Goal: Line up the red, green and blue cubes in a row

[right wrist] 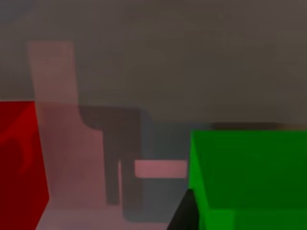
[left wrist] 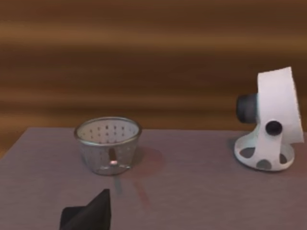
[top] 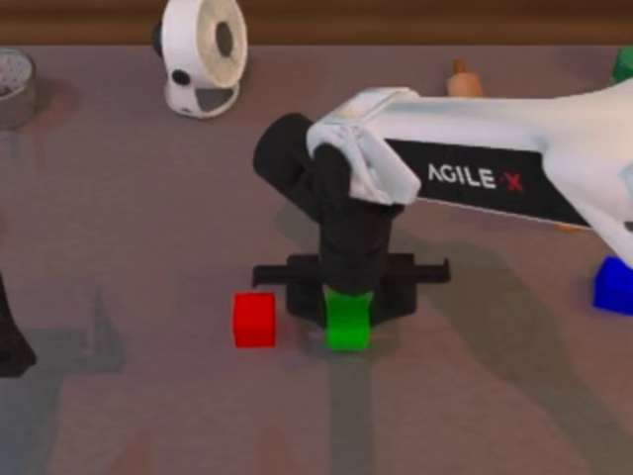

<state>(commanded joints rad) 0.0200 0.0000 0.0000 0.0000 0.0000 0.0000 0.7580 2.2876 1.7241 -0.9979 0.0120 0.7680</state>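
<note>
With red cube (top: 254, 320) and green cube (top: 347, 324) near each other at table centre, right gripper (top: 348, 315) clamped around green, blue cube (top: 614, 286) well apart at right edge, unplaced.

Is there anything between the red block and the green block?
No, just bare table. In the top view the red cube and green cube sit apart, and the right wrist view shows only shadowed tabletop in that gap.

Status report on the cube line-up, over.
Right gripper at green cube, beside red cube, gap between. Blue cube far right. Left arm parked. Nothing in the way.
</note>
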